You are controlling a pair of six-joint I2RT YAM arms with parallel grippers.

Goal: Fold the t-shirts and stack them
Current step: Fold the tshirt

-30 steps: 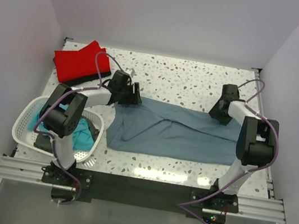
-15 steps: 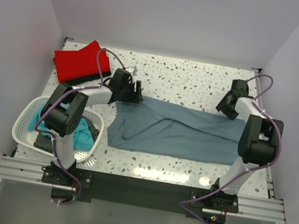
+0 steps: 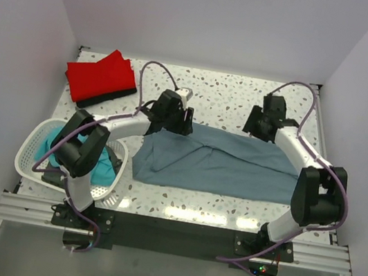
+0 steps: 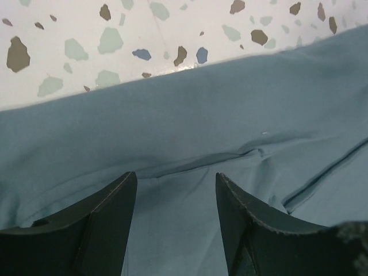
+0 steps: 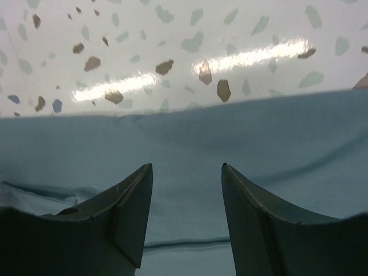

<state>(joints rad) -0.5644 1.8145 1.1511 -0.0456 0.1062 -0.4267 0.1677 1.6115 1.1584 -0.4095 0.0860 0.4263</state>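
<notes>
Nearest, at the lower left of the top view, the white lattice basket [image 3: 29,145] sits on the speckled tabletop [image 3: 232,97] with the teal tee [image 3: 104,164] bunched inside it. Just beside the basket's right rim begins the grey-blue tee [image 3: 222,165], lying flat across the middle of the frame. Its long axis runs left to right: the wider end, with a curved edge, points at the basket, and the cloth narrows toward the right edge of the frame. A few creases run along that same line.

Along the tee's far edge both arms reach in. The left pincer [image 4: 175,184] hangs over the left part of that edge, its fingers spread with only a seam and flat cloth showing between them, nothing pinched. The right pincer [image 5: 187,172] hangs over the far edge further right, likewise spread, with bare cloth between its fingers.

Farthest back, in the upper left corner, the red tee [image 3: 99,77] lies folded on the black tee [image 3: 108,99], well apart from the grey-blue one.
</notes>
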